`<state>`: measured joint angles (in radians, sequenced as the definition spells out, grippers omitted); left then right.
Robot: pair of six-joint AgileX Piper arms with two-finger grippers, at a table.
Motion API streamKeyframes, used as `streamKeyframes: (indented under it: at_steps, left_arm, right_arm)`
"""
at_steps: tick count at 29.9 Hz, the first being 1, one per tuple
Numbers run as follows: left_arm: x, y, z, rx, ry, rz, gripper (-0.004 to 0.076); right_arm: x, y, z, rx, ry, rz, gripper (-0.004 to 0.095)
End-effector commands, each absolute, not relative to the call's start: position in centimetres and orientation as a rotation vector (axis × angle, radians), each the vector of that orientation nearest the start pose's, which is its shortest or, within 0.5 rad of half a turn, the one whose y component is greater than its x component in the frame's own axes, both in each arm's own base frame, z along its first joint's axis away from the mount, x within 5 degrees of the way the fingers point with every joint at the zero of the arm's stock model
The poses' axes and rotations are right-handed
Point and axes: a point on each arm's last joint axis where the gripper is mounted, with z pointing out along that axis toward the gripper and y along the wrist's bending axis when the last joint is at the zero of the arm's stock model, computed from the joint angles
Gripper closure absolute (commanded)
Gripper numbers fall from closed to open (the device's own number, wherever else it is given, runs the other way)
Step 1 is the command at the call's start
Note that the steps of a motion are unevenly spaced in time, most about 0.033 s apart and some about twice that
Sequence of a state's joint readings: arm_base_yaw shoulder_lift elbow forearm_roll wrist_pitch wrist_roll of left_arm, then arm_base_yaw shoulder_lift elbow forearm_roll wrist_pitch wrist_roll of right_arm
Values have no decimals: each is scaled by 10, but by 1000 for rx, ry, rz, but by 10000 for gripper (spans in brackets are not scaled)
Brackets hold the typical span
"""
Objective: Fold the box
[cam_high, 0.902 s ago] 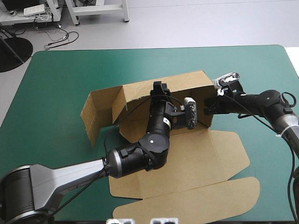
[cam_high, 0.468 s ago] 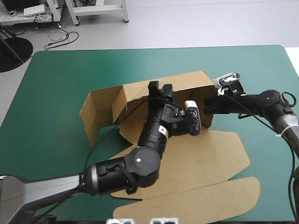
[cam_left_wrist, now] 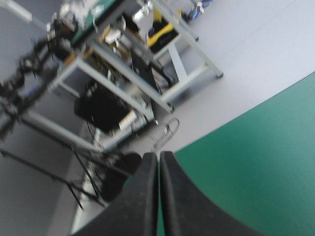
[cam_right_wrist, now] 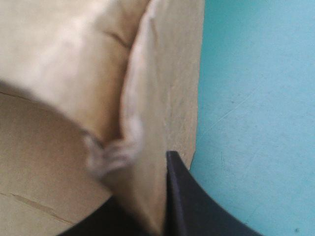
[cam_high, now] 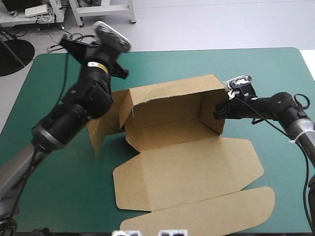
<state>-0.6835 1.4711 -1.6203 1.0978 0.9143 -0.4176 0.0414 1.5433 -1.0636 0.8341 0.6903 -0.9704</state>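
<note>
Looking at the biggest thing first: the teal-green surface [cam_high: 275,78] is mostly bare, and the brown box [cam_high: 172,162] sits roughly in the middle of it, half built. Its back wall [cam_high: 167,98] is standing and the right wall [cam_high: 212,110] is up too. The left wall [cam_high: 101,123] is splayed outward from the box's floor, not tucked at all. The lid [cam_high: 197,216] and the panel next to it lie flat on the near side of the box.

The right tool [cam_high: 217,114] is at the box's right wall, near the far corner, fingers all but closed with the board pinched between them. The right wrist view shows the brown sheet going right down between the black fingers [cam_right_wrist: 187,206], with a rumpled spot at the crease [cam_right_wrist: 110,152] just ahead. The left tool [cam_left_wrist: 158,157] is up in the air beyond the box's far-left corner, well clear of it, fingers pressed together into a point and holding nothing.

What worries me: only one wall is being held, and just at one corner. If the right tool pulls or twists, I'd guess the whole box slides or that rumpled crease tears. The left wall looks ready to flop flat since nothing's holding it. And if the left tool comes down closed and a bit off, it could knock the back wall over instead of tucking anything.
</note>
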Motion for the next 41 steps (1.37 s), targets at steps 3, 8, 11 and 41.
streamKeyframes:
  at_steps: [3,8,11,41]
  left_arm:
    - [291,-65,488,162,1922,405,725]
    - [297,-3,466,-122,2135,369,725]
    - [295,29,449,-219,2255,296,725]
    - [288,48,405,-171,2498,-96,725]
  right_arm:
    - [312,83,299,-663,2391,406,908]
    - [311,103,336,-571,2440,445,908]
    - [306,104,359,-548,2481,496,908]
    - [375,107,335,-394,2609,334,485]
